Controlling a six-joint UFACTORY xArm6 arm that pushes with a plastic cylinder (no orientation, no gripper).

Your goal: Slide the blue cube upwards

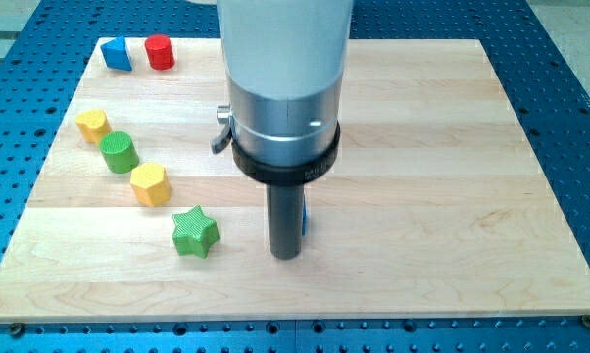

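Rod is standing with my tip (286, 254) right of the green star (194, 231), hiding most of the blue cube (304, 215) just behind it. Yellow blocks (150, 183), a green cylinder (119, 151), blue wedge (117, 53) and red cylinder (159, 51) are sitting farther up-left.

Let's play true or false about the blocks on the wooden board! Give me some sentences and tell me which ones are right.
1. The green star lies at the view's left of my tip. True.
2. The red cylinder sits at the view's bottom right. False: it sits at the view's top left, beside a blue block.
3. The blue cube is out in the open. False: only a sliver shows, right behind the rod.
4. A green cylinder lies between two yellow blocks. True.
5. There are three green blocks. False: there are two, the star and the cylinder.
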